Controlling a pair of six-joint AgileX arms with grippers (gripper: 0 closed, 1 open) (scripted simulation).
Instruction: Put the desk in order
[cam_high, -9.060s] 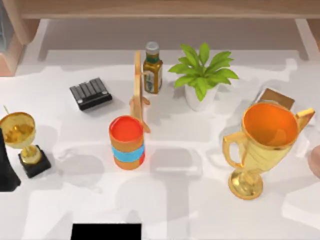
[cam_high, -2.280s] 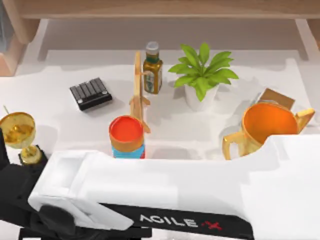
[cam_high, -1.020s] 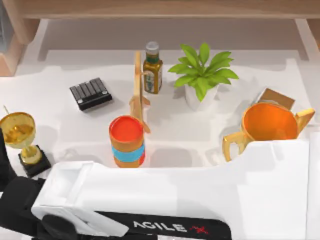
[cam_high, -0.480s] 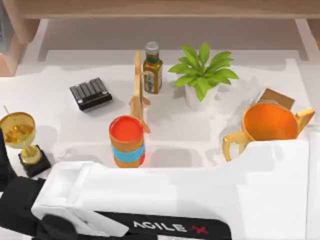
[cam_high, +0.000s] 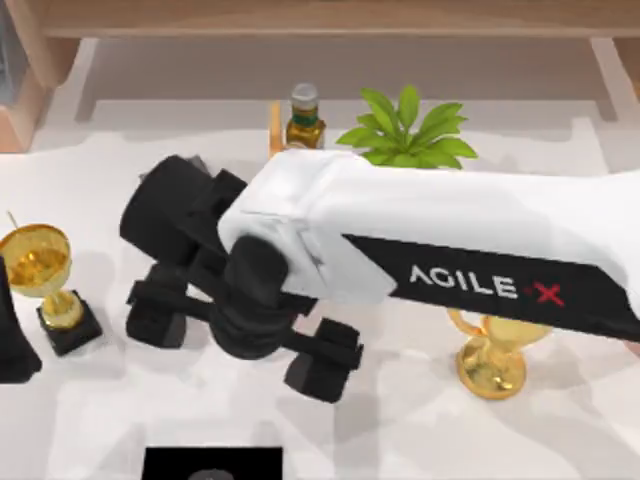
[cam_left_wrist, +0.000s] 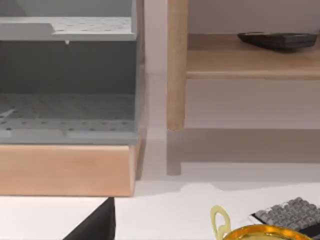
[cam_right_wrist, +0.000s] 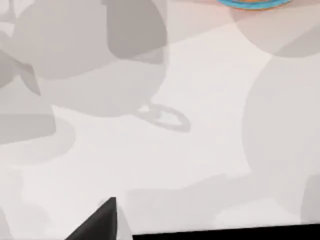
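1. Top view: right gripper (cam_high: 238, 335) has been swung from the near edge to over the middle of the desk (cam_high: 430, 430); an item has just been put down at the near edge. Claw is open. Left arm (cam_high: 10, 345) is parked at the left edge.
2. Left wrist view: wooden shelf (cam_left_wrist: 250, 55) is seen behind the desk's far edge.
3. Right wrist view: bare white desk is seen below, with the cup (cam_right_wrist: 252, 3) base nearby.

The right arm (cam_high: 470, 240) is seen in the top view extended from the right edge across the middle of the frame toward the left, its white link carrying white and red lettering. The black wrist assembly is positioned left of centre, with the right gripper (cam_high: 240, 340) directed toward the near side. Its two black fingers (cam_high: 155, 318) are spread well apart. The left arm (cam_high: 12, 330) is noted as a dark shape at the left edge, parked. A black finger tip (cam_right_wrist: 102, 220) is recorded in the right wrist view.
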